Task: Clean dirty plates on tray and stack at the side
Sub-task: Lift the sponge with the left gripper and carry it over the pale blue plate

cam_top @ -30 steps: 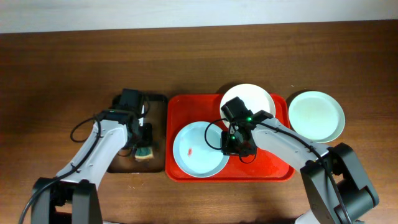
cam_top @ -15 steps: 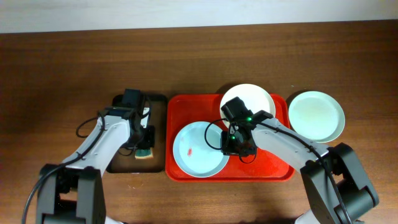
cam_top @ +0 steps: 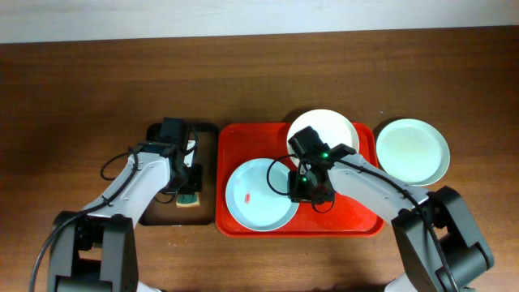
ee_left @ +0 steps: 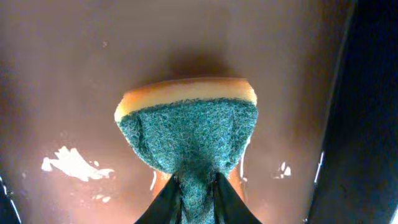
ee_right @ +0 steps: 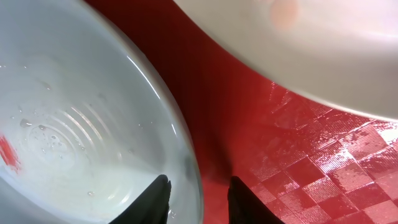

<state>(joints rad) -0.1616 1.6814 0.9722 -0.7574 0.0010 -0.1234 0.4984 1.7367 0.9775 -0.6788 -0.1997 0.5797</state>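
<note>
- The red tray (cam_top: 357, 217) lies in the middle of the table (cam_top: 81, 81). The wood is free on the far side and at the far left.
- The pale blue plate (cam_top: 263, 207) fills the left half of the red tray. Its rim comes very near to the tray's left and near edges. A red smear (cam_top: 249, 196) marks its floor.
- The white plate (cam_top: 336, 128) sits at the far right corner of the tray, and its far edge reaches over the tray's rim.
- The mint green plate (cam_top: 412, 152) rests on the table tight against the tray's right rim. We cannot tell if it touches.
- The right gripper (ee_right: 199, 182) has one finger inside the pale blue plate's right rim and one outside. A little gap shows at each side, so we cannot tell if it pinches the rim.
- The right arm (cam_top: 373, 182) crosses over the bare red corner of the tray.
- The left gripper (ee_left: 198, 194) is clenched on the green pad of the sponge (ee_left: 186, 118). The sponge lies on the brown tray (ee_left: 74, 74), which stands close beside the red tray's left edge.
- In the left wrist view the brown tray's black rim runs just right of the sponge.
</note>
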